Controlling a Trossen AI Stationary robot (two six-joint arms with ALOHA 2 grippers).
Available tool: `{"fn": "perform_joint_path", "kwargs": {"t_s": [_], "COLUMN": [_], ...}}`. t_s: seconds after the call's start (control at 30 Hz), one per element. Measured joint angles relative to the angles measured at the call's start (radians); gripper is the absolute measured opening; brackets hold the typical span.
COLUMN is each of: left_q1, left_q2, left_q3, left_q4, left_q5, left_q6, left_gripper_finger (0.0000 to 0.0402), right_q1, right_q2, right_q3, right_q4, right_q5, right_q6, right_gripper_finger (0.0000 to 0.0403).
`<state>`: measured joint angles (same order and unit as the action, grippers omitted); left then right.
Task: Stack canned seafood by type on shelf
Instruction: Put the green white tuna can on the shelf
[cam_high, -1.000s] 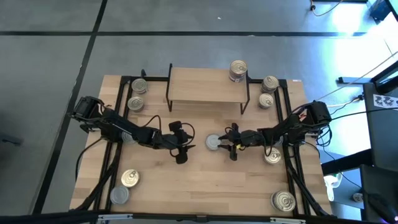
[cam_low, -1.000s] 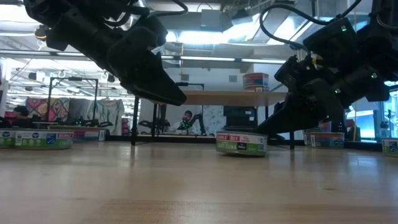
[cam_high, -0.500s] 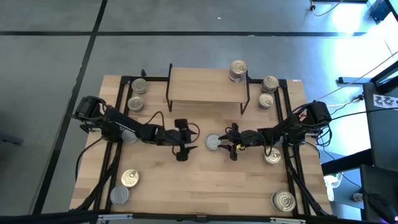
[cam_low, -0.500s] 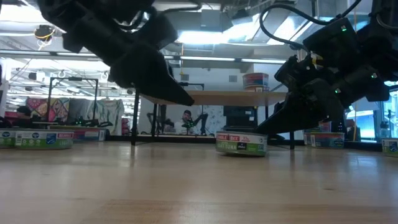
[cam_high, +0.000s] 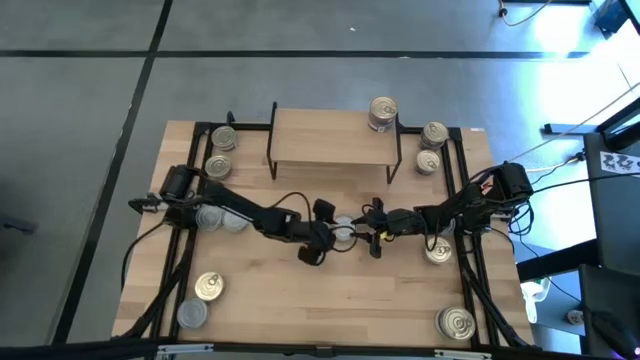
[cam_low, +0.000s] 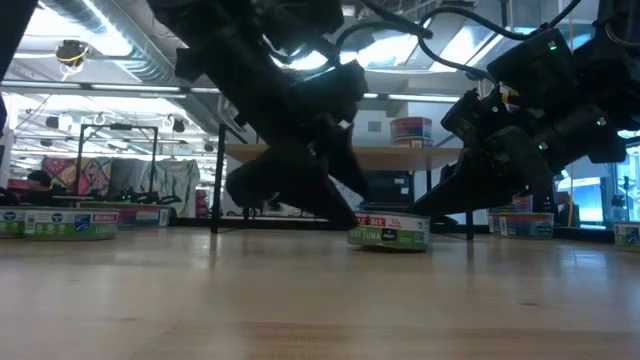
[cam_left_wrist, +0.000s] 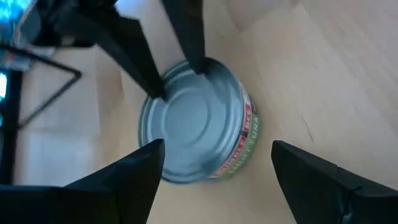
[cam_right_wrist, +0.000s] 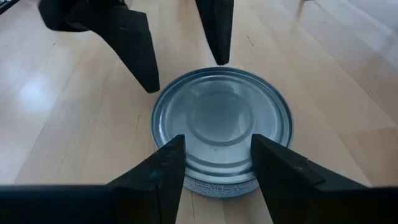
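Note:
A silver-lidded tuna can (cam_high: 343, 230) stands on the middle of the table, also seen in the low view (cam_low: 389, 231). My left gripper (cam_high: 328, 236) has come in from the table's left. It is open wide, with its fingers on either side of the can (cam_left_wrist: 196, 130) and apart from it. My right gripper (cam_right_wrist: 217, 140) is open a little. It points at the can from the table's right, fingertips at the lid's rim. The shelf (cam_high: 330, 137) stands at the far side and has cans (cam_high: 382, 112) at its right end. My right gripper slants down from the table's right, and its two fingertips (cam_left_wrist: 202, 65) stand at the rim of the can's lid (cam_left_wrist: 186, 74). I cannot tell whether they touch it. The can sits flat on the table.
Loose cans lie left of the shelf (cam_high: 221, 150), right of it (cam_high: 431, 147), under my left arm (cam_high: 220, 218), at the near left (cam_high: 201, 300), beside my right arm (cam_high: 438, 250) and at the near right corner (cam_high: 456, 323). Bare wood stretches along the near middle.
My left arm has swung toward the table's right and come down. Its gripper has gone from well left of the tuna can to straddling it. The can and my right arm have kept still.

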<state>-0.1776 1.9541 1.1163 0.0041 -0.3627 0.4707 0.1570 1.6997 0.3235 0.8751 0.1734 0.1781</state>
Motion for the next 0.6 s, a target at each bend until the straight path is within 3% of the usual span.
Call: {"fn": "perform_joint_path", "kwargs": {"t_s": [0.6], "left_q1": [-0.001], "left_q2": [0.096], "left_q3": [0.004], "left_q4": [0.093], "left_q5": [-0.076], "left_q6": [0.233], "left_gripper_finger": [0.0294], "right_q1": [0.000], "right_q2": [0.000], "right_q3": [0.001], "right_q4": [-0.006], "right_q5": [-0.002], "right_q6": [-0.001], "right_gripper_finger": [0.0182]}}
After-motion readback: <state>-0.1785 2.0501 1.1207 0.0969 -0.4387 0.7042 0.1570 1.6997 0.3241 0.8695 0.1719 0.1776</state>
